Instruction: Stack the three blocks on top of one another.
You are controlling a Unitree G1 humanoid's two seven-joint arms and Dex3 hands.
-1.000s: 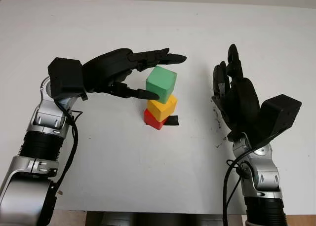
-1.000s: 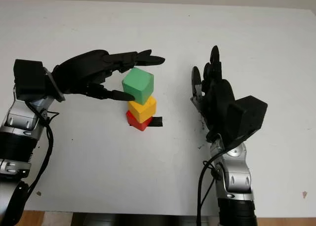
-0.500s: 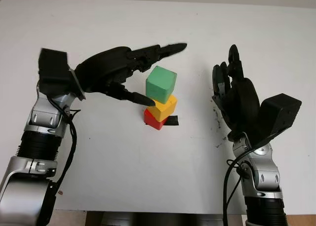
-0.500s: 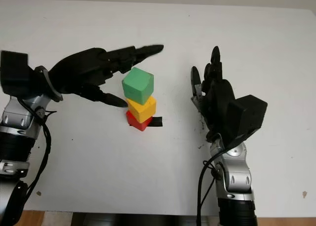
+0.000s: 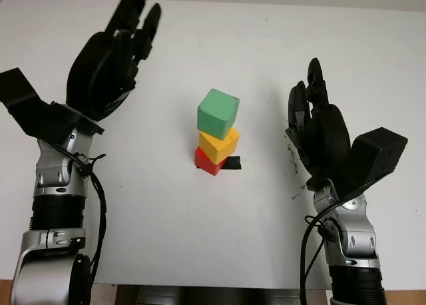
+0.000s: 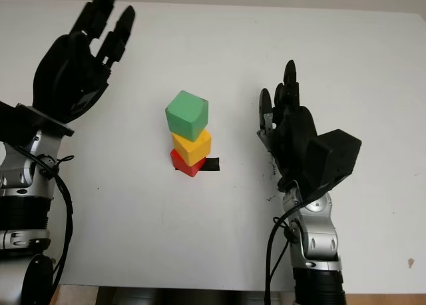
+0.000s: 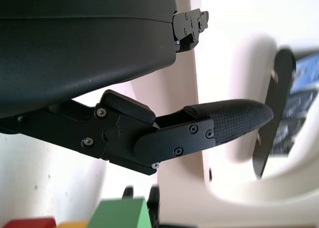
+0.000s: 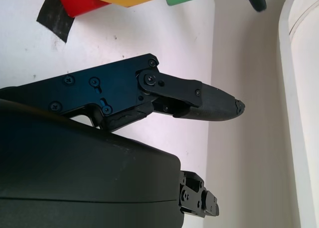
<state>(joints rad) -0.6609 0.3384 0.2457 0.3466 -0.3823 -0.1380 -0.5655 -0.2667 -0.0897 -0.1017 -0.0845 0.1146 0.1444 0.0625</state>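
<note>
Near the middle of the white table stands a stack of three blocks: a red block at the bottom, a yellow block on it, and a green block on top, turned a little. My left hand is raised high at the left, open, well away from the stack. Right of the stack my right hand is held upright and open, holding nothing. The left wrist view catches the green block beside the yellow block.
A piece of black tape lies on the table at the foot of the stack. Small dark marks dot the table by the right hand.
My left hand has let go of the green block, pulled back to the left and swung upward. The green block stays on top of the stack. The right hand has not moved.
</note>
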